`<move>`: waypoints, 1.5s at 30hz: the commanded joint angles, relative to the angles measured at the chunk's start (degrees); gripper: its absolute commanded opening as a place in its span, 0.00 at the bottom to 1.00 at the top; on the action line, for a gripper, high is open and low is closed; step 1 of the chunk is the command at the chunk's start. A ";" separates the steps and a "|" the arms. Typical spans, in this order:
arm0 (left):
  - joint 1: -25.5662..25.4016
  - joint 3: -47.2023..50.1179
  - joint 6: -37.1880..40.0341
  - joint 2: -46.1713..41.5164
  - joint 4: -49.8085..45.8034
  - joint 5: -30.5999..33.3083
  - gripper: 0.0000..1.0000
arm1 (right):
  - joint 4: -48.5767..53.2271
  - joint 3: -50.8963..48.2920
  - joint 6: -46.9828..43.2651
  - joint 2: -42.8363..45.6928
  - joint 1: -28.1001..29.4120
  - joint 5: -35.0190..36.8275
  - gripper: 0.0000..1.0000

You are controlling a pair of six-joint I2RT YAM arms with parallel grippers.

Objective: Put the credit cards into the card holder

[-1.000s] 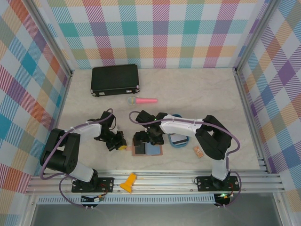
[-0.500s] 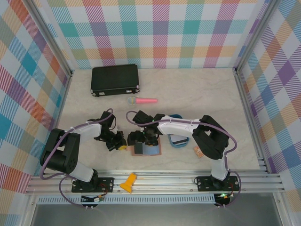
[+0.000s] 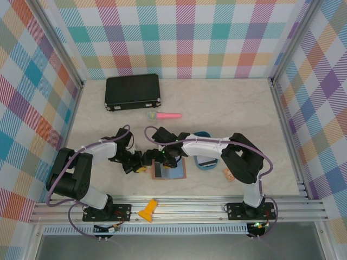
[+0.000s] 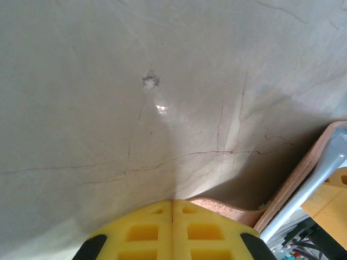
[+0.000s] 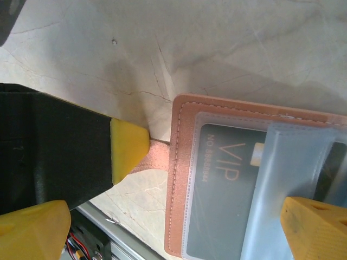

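While the left gripper is pinched shut and the right gripper gapes wide, one pinkish-brown card holder lies open near the front edge of the table, one dark card inside.

Yellow jaws pressed together at bottom, over pale veined marble surface; pinkish-brown leather card holder edge lower right.

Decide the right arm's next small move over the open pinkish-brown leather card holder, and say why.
Probably move the open, empty right gripper a little further left over the card holder, toward the left gripper. The dark VIP plastic card already looks seated in the clear pocket of the pinkish-brown leather card holder, and the shut left gripper seems to pin its edge.
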State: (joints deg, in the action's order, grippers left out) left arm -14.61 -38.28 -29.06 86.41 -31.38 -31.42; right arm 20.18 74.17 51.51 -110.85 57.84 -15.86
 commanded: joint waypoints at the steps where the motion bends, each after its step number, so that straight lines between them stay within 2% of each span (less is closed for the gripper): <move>1: -0.68 0.84 0.40 1.03 -0.80 1.03 0.00 | -4.57 -2.04 2.29 1.93 0.60 -3.54 0.99; 14: -0.68 0.78 0.32 1.13 -1.12 1.45 0.00 | -13.33 -6.80 3.48 4.49 0.59 -6.80 0.99; 38: -0.68 0.52 0.13 0.77 -1.76 2.17 0.00 | -18.23 -8.25 3.22 8.59 0.47 -6.98 0.99; 45: -0.69 0.56 0.04 0.53 -1.97 2.30 0.00 | -23.00 -9.82 5.00 7.78 0.43 -8.44 0.99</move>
State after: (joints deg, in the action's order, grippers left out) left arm -14.61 -38.30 -29.06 86.41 -31.42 -31.20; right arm 1.69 65.45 55.31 -104.25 57.87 -22.28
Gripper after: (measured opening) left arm 0.049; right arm 0.990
